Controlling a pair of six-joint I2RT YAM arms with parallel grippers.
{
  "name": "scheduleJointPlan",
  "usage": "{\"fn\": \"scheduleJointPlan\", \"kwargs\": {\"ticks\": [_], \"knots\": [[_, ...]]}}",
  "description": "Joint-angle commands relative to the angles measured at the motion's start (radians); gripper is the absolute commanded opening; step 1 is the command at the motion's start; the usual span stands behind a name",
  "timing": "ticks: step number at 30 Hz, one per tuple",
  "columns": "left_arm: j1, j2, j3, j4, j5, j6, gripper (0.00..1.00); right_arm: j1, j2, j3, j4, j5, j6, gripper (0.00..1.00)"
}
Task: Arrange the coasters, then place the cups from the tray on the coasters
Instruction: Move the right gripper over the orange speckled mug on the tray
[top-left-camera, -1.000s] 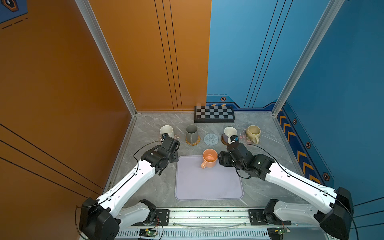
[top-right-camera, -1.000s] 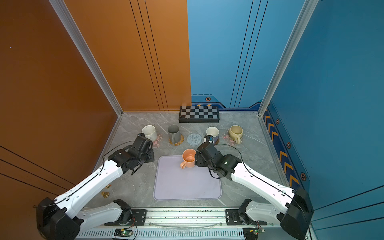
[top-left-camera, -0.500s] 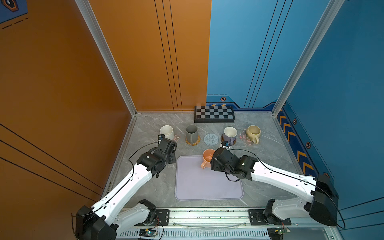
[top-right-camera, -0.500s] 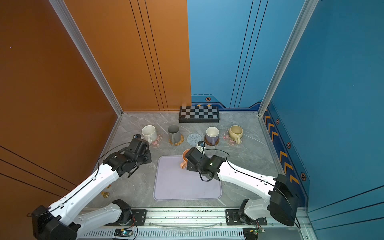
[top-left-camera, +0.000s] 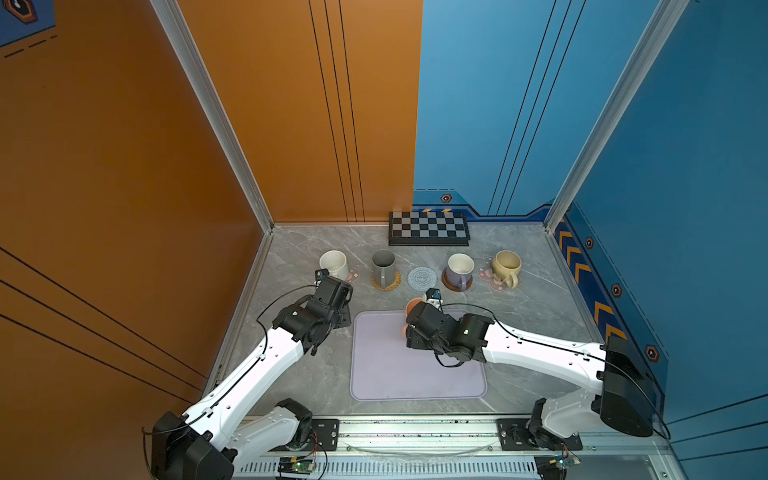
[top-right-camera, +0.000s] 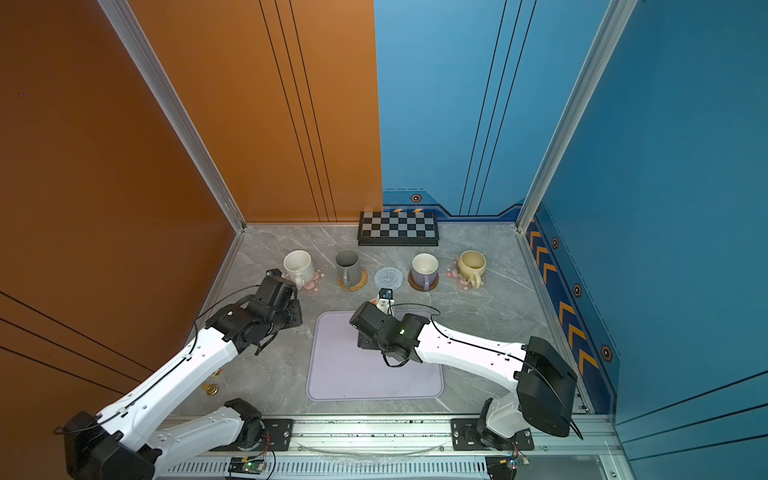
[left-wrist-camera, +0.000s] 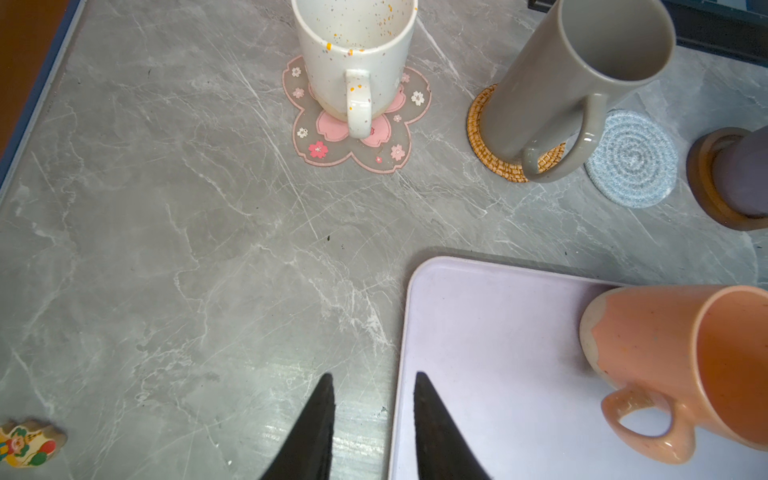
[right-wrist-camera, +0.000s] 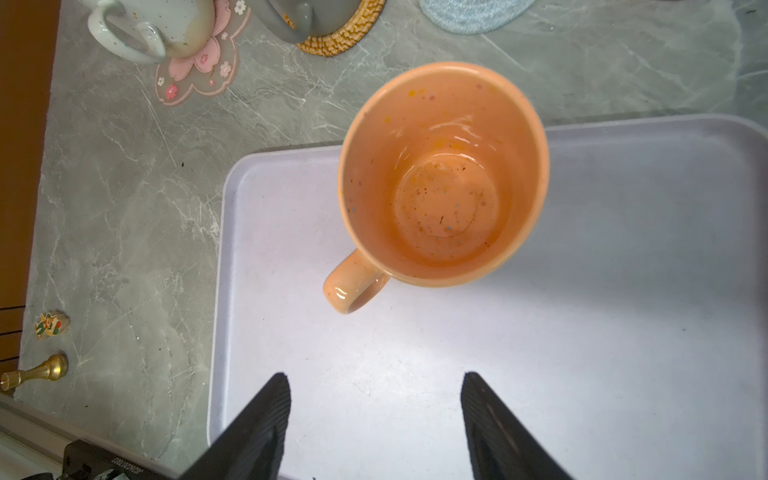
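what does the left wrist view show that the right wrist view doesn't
Only left wrist: the dark brown wooden disc coaster under the lavender mug, and the left gripper, open. Only right wrist: the small brass knob, the inside floor of the orange mug, and the right gripper, open. Both: that mug on the pale lavender rectangular tray, the speckled white mug on a clear flower-shaped coaster, the woven golden rattan coaster, the grey-blue spiral coaster.
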Motion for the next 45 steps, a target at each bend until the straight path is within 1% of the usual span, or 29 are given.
{"fn": "scheduleJointPlan", "kwargs": {"ticks": [1,11,22,31,36,42,45], "knots": [[0.010,-0.011,-0.018,-0.017,0.028,-0.002,0.33,0.008,0.046,0.041,0.004,0.015,0.016,0.68],[0.033,-0.033,-0.030,-0.017,0.048,0.022,0.33,0.027,0.158,0.160,-0.060,0.009,-0.010,0.66],[0.055,-0.030,-0.050,-0.016,0.077,0.026,0.33,0.028,0.240,0.241,-0.177,0.019,0.024,0.61],[0.071,-0.041,-0.058,-0.016,0.085,0.033,0.33,0.032,0.279,0.269,-0.232,0.094,0.066,0.61],[0.084,-0.045,-0.071,-0.015,0.086,0.035,0.33,0.043,0.299,0.282,-0.251,0.177,0.120,0.59],[0.105,-0.059,-0.090,-0.017,0.103,0.037,0.33,0.053,0.354,0.338,-0.297,0.189,0.126,0.59],[0.116,-0.070,-0.098,-0.015,0.109,0.036,0.33,0.053,0.359,0.334,-0.305,0.186,0.133,0.59]]}}
